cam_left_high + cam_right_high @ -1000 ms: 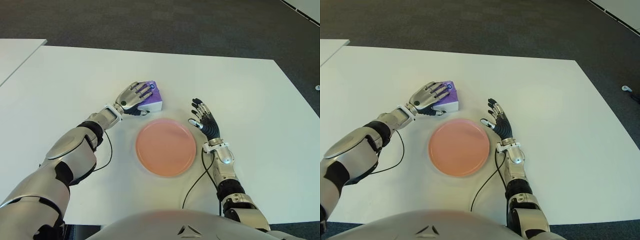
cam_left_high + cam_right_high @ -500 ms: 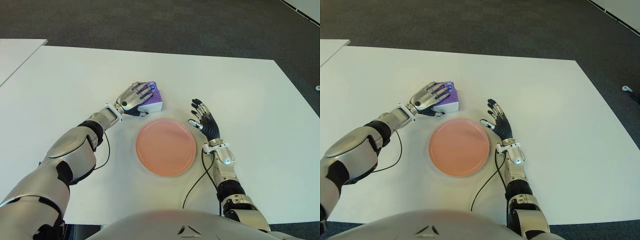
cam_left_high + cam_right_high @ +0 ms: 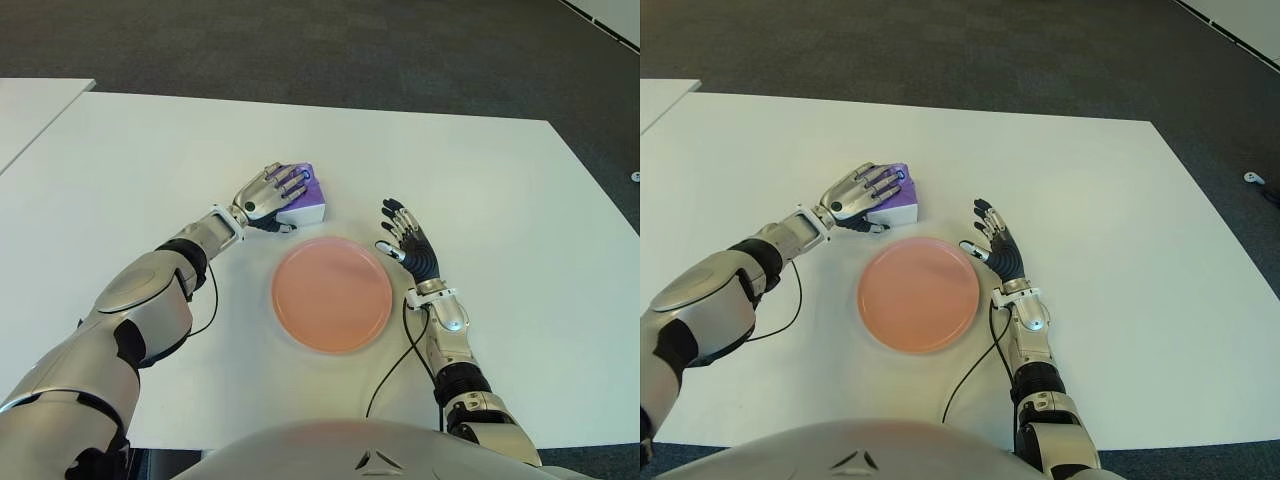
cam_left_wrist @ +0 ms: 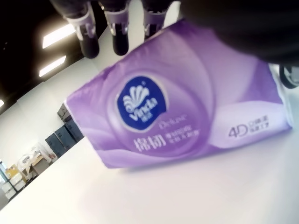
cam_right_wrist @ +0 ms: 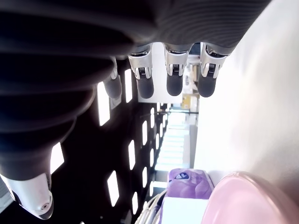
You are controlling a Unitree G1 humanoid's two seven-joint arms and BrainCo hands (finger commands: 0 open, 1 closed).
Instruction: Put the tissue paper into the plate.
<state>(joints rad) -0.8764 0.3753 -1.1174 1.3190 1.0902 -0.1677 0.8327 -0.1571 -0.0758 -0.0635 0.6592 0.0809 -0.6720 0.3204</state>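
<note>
Our left hand [image 3: 270,192] lies over the purple pack of Vinda tissue paper [image 3: 305,196] on the white table [image 3: 480,180]. The palm covers the near side of the pack's top, the fingers [image 4: 86,32] reach forward across it, and the thumb [image 3: 272,227] shows dark along the pack's near edge. In our left wrist view the purple face with its printed logo fills most of what we see, and three fingertips hang just past its far edge, so we read the hand as lying open over the pack. The pack sits on the table; in the eye views it shows just beyond the hand's knuckles, with its white end panel facing away from the wrist.

The round pink plate [image 3: 332,295] lies on the table on the thumb side of our left hand, near the pack but apart from it, and nothing is in it.

Our right hand [image 3: 408,242] shows just beside the plate, with the plate's rim toward its thumb [image 3: 388,247]. Its fingers [image 5: 174,77] are spread and straight, pointing away from us, and they hold nothing. A black cable [image 3: 392,365] runs from that wrist back toward our body, close to the plate's near edge.
</note>
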